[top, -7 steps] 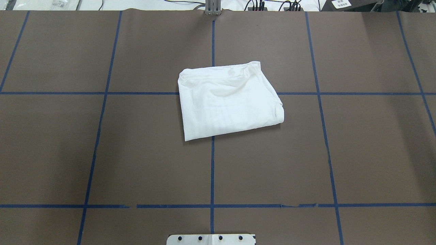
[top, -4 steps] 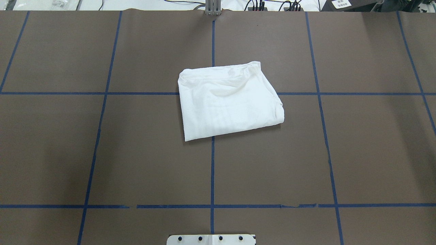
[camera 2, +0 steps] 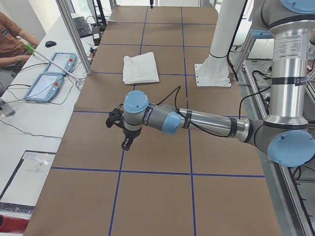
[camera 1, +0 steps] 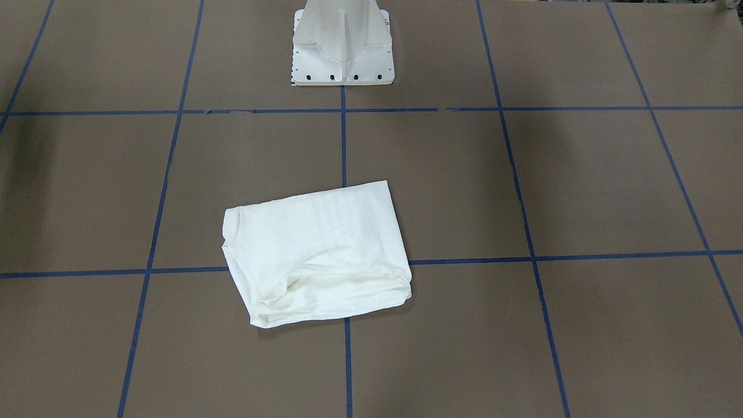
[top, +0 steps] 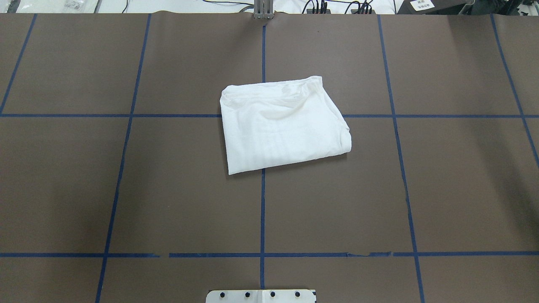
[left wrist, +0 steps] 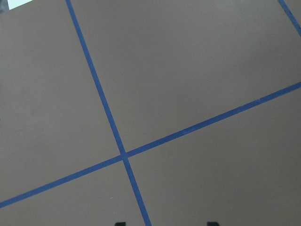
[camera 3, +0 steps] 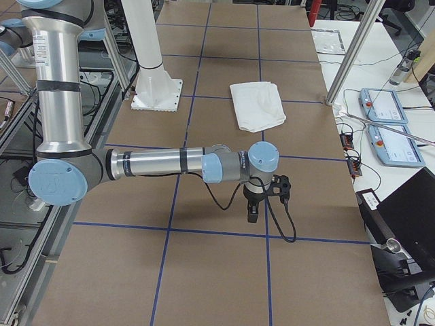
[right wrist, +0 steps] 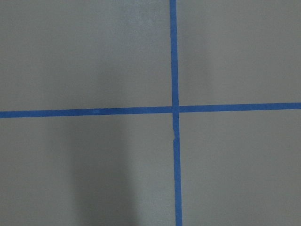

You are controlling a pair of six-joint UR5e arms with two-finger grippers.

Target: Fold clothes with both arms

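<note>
The clothes are one white shirt [top: 282,126], folded into a compact, slightly skewed rectangle on the brown table mid-field; it also shows in the front view [camera 1: 316,249] and both side views [camera 2: 140,69] [camera 3: 258,103]. Neither arm touches it. My left gripper [camera 2: 127,143] hangs high over bare table far to the shirt's left; in the left wrist view its two tips [left wrist: 164,224] stand wide apart with nothing between, so it is open. My right gripper [camera 3: 253,216] hovers over bare table far to the right; it is open.
The white pedestal base [camera 1: 342,64] stands at the robot's side of the table. Blue tape lines [top: 262,210] grid the brown surface. Two teach pendants [camera 2: 49,73] and a seated person [camera 2: 10,34] are beside the table's far edge, behind an aluminium post [camera 2: 74,34].
</note>
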